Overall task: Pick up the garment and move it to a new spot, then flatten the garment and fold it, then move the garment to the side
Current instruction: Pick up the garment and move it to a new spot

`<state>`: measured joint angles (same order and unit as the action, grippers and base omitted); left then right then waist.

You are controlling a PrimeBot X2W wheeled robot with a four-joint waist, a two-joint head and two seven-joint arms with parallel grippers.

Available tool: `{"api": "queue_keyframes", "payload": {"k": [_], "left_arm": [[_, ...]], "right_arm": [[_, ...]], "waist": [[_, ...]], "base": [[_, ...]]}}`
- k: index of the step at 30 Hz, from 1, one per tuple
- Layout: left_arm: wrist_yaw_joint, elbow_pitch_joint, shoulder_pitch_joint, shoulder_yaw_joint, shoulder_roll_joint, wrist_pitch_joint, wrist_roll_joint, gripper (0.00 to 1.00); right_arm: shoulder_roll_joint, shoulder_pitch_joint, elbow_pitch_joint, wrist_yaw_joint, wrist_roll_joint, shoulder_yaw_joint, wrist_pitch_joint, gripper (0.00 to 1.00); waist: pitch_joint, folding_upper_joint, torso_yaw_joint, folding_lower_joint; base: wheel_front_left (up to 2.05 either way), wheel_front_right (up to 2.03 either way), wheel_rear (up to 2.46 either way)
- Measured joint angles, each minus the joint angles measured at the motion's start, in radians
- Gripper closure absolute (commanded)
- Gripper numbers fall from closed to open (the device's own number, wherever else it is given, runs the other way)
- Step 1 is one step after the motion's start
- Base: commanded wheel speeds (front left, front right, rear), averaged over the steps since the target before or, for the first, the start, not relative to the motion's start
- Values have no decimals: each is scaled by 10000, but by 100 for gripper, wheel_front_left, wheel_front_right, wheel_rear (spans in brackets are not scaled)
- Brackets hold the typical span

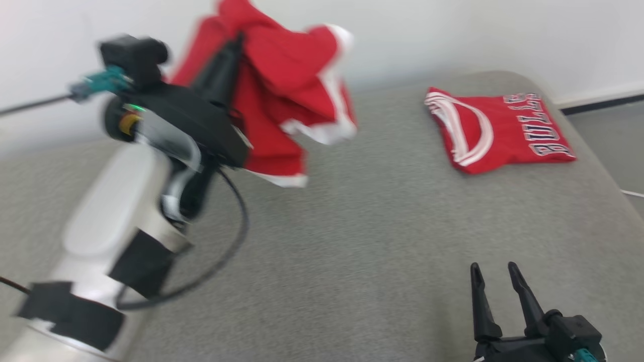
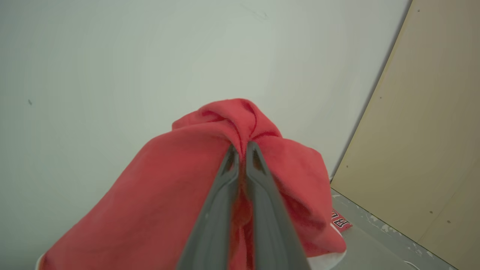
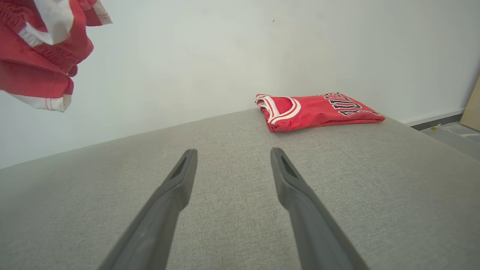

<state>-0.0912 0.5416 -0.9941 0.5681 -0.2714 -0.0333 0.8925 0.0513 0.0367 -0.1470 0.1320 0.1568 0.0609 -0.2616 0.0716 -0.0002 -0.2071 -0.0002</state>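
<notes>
Garment [image 1: 282,75] is red with white edges. It is up in the air, pinched in the left end effector [image 2: 242,149]. The two dark fingers are squeezed together on one bunched fold near the top, and the rest hangs down loose, well above the grey tabletop [image 1: 352,241].

That grip is small. If the arm swings fast, the fold could slide out and the garment would drop in a heap. The loose cloth hangs right against the arm, so I think it could catch on the black cable [image 1: 236,236] there.

The right end effector [image 1: 495,269] is low by the near edge with its fingers wide apart and nothing in them. It is well apart from the garment, too far to help.

A folded red jersey [image 1: 498,130] lies at the far right corner. If the garment is set down too near, the two could get mixed up.
</notes>
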Motion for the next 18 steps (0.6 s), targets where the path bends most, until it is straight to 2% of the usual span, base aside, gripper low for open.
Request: {"api": "queue_keyframes", "payload": {"k": [5, 8, 11, 14, 18], "left_arm": [[395, -662, 956, 226, 909, -75, 405, 100], [575, -685, 1605, 328, 1122, -196, 464, 100], [640, -399, 2313, 357, 1066, -318, 602, 100], [662, 228, 2966, 566, 734, -591, 332, 100], [554, 1244, 3718, 583, 575, -798, 453, 100]], "right_arm": [[4, 139, 148, 0, 65, 134, -19, 0], [6, 137, 221, 0, 107, 130, -21, 0], [4, 51, 211, 0, 134, 58, -23, 0], [4, -135, 196, 0, 136, -12, -23, 0], [2, -229, 153, 0, 134, -56, -23, 0]], "waist": [[-81, 0, -696, 0], [-39, 0, -974, 0], [103, 1, -1101, 0], [253, 2, -1157, 3], [348, 3, -1193, 3]], "base": [[0, 0, 0], [0, 0, 0], [0, 0, 0], [0, 0, 0], [0, 0, 0]]}}
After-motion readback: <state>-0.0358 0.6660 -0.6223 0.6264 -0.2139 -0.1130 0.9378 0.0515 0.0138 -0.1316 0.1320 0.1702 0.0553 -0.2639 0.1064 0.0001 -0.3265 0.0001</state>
